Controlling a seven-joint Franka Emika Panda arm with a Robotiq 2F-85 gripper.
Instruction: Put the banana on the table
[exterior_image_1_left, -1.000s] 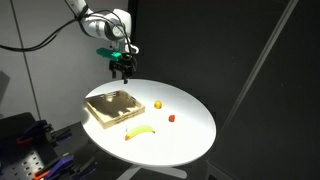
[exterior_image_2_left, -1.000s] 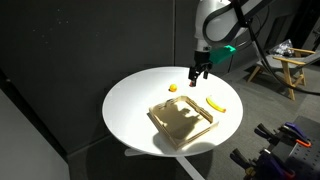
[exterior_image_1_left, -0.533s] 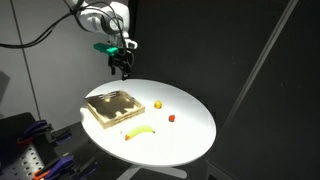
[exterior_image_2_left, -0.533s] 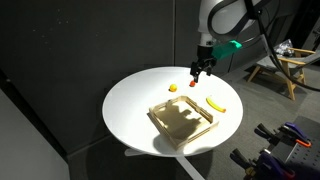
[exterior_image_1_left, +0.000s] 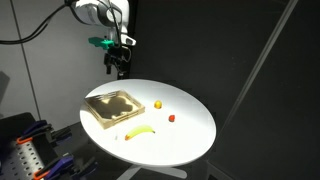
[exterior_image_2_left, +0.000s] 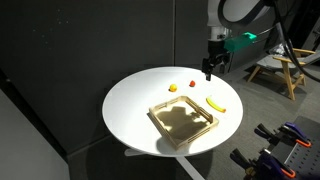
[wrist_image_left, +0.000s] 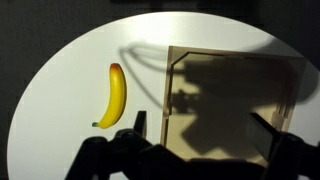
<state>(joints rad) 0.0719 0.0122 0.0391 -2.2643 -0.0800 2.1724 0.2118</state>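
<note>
The small yellow banana (exterior_image_1_left: 141, 132) (exterior_image_2_left: 215, 102) (wrist_image_left: 114, 96) lies flat on the round white table (exterior_image_1_left: 195, 135) (exterior_image_2_left: 130, 110) (wrist_image_left: 70, 80), just outside the wooden tray. My gripper (exterior_image_1_left: 118, 72) (exterior_image_2_left: 209, 75) (wrist_image_left: 203, 125) hangs high above the table's edge, well clear of the banana. Its jaws stand open with nothing between them. In the wrist view the two dark fingers frame the tray far below, with the banana off to their left.
A shallow square light-wood tray (exterior_image_1_left: 112, 107) (exterior_image_2_left: 182, 122) (wrist_image_left: 235, 100) lies on the table, empty and under the arm's shadow. A tiny round yellow object (exterior_image_1_left: 158, 103) (exterior_image_2_left: 173, 88) and a tiny red object (exterior_image_1_left: 171, 117) (exterior_image_2_left: 191, 84) sit on the table beyond it. Dark curtains surround the table.
The arm has risen and drawn back from the table, away from the banana. The banana and tray have not moved.
</note>
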